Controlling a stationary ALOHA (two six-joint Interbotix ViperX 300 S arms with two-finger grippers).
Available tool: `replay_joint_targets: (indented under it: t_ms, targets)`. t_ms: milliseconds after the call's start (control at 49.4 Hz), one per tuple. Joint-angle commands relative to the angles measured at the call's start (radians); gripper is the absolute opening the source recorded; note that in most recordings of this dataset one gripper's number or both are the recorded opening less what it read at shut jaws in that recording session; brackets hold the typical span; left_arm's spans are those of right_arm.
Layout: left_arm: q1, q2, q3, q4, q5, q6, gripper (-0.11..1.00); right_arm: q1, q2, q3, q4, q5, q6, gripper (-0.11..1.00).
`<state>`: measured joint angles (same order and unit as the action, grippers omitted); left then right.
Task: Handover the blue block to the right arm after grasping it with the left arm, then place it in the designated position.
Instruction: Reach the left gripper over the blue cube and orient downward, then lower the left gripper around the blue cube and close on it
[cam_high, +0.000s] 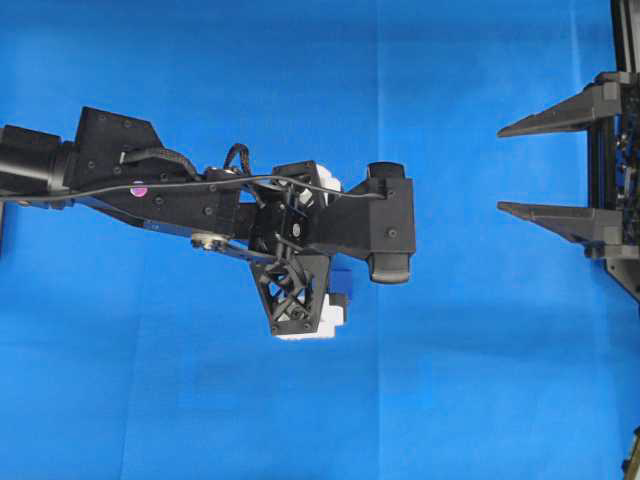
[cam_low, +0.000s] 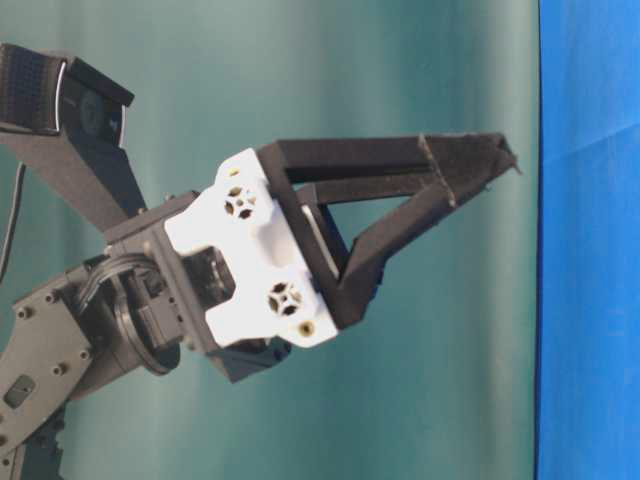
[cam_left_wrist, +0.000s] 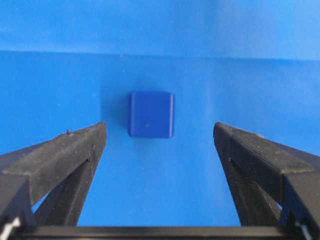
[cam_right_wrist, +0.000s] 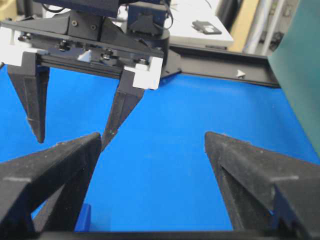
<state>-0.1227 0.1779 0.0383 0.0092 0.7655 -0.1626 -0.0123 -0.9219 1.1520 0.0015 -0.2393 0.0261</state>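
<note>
The blue block lies on the blue cloth, a small dark cube. My left gripper hangs above it, pointing down, open, with the block centred beyond its fingertips and touching neither. From overhead, the left gripper with its white brackets covers most of the block. My right gripper waits at the right edge, open and empty, its fingers pointing left. In the right wrist view, the right gripper faces the left gripper, and a sliver of the block shows at the lower left.
Blue cloth covers the table all around. A teal backdrop stands behind the left gripper in the table-level view. A black rail runs along the table's far edge.
</note>
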Motion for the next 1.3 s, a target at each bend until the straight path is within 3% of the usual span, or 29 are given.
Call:
replay_joint_targets:
  t_ms: [0,912,1277]
  targets:
    - [-0.002,-0.017,-0.023,0.002,-0.003,0.0,0.92,-0.002,0.009,-0.025,0.003,-0.005,0.0,0.98]
    - [-0.002,-0.005,0.003,0.002,-0.029,-0.003,0.92,-0.003,0.011,-0.021,0.003,-0.008,0.0,0.98]
    - [-0.009,0.017,0.094,0.003,-0.186,-0.005,0.92,-0.003,0.011,-0.021,0.003,-0.009,0.0,0.98]
